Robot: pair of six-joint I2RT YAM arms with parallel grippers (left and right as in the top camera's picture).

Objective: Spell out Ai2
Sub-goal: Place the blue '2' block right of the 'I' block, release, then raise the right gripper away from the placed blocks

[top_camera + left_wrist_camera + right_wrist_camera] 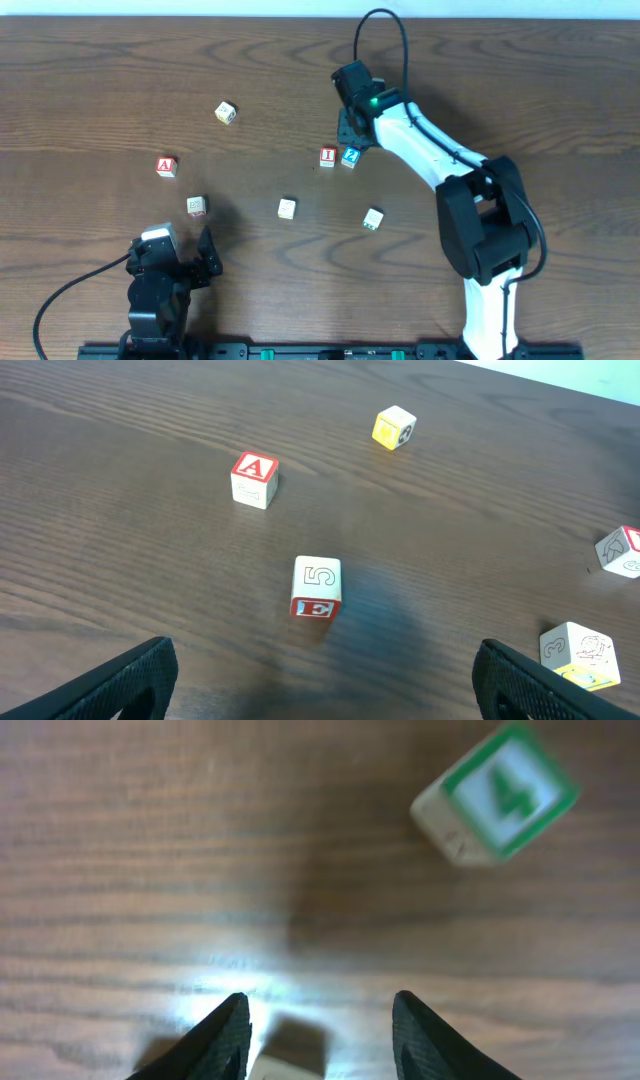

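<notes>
In the overhead view, the right gripper (350,132) hovers just behind the I block (327,157) and the 2 block (350,156), which sit side by side on the worktop (100,60); the A block (166,166) lies well apart, nearer the left gripper (203,255). In the left wrist view, the left gripper (325,660) is released and spread wide, with the A block (254,480) ahead, beyond the 5 block (317,588). In the right wrist view, the right gripper (320,1020) is released, with a pale block (290,1055) of unreadable face low between its fingers.

A block (254,478) showed red A, nearer block (316,588) had 5 on top, E on side, green-edged block (497,795) read 4, I block (327,156) read I, blue block (350,156) read 2
</notes>
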